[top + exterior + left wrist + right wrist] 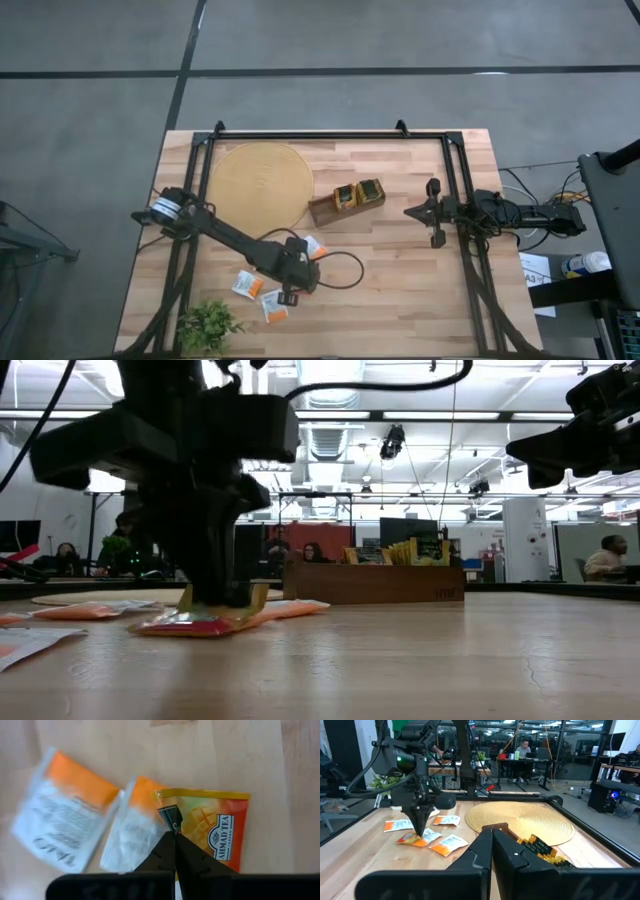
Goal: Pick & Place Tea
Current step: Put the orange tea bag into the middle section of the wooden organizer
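My left claw (175, 831) is down on the desk (400, 290), clenched on the edge of an orange tea sachet (210, 832) that lies partly on a white one (131, 832). My right claw (432, 213) waits clenched on nothing, at the right side. Some sachets already stand in the wooden tray (345, 203); at least four more (247, 285) lie flat, so I judge much is left. Between here and the tray lies a white-and-orange sachet; the plant (208, 325) stands near the front edge.
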`<state>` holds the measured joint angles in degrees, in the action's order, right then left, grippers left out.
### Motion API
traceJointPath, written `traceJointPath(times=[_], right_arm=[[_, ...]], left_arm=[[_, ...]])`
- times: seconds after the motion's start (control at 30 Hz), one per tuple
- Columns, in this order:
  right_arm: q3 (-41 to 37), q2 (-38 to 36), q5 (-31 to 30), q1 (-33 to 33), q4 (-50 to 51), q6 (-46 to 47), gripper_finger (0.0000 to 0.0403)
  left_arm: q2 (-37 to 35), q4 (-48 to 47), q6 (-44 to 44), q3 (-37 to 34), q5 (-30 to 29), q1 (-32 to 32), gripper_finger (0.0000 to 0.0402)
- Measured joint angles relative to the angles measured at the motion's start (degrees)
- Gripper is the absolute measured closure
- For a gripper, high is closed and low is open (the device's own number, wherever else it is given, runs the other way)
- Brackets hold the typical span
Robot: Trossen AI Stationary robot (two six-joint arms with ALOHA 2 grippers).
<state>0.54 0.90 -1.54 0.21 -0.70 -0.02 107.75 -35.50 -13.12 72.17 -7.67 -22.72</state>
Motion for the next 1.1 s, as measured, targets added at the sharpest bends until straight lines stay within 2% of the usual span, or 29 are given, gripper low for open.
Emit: traceJointPath(times=[0.13, 0.3, 0.57, 0.77, 0.93, 1.1], right_arm=[[0.0, 0.0, 0.0, 0.0, 0.0, 0.0, 0.0394], [0.0, 0.0, 0.0, 0.0, 0.0, 0.0, 0.0394], [0.0, 0.0, 0.0, 0.0, 0.0, 0.0, 0.0394], [0.0, 0.0, 0.0, 0.0, 0.0, 0.0, 0.0394], [0.0, 0.0, 0.0, 0.0, 0.0, 0.0, 0.0394], [0.0, 0.0, 0.0, 0.0, 0.0, 0.0, 0.0394]], left_arm=[[-0.4, -5.2, 2.4, 3.0, -4.0, 0.3, 0.0400], [-1.1, -8.4, 4.7, 7.5, -6.2, 1.3, 0.0401], [-1.1, -14.0, 11.8, 19.5, -12.5, 5.7, 0.0401], [-0.9, -13.5, 13.0, 24.8, -15.4, 12.1, 0.0401], [-0.8, -9.5, 13.0, 25.2, -19.5, 16.3, 0.0401], [-0.5, -5.7, 11.8, 25.0, -19.5, 19.0, 0.0401]])
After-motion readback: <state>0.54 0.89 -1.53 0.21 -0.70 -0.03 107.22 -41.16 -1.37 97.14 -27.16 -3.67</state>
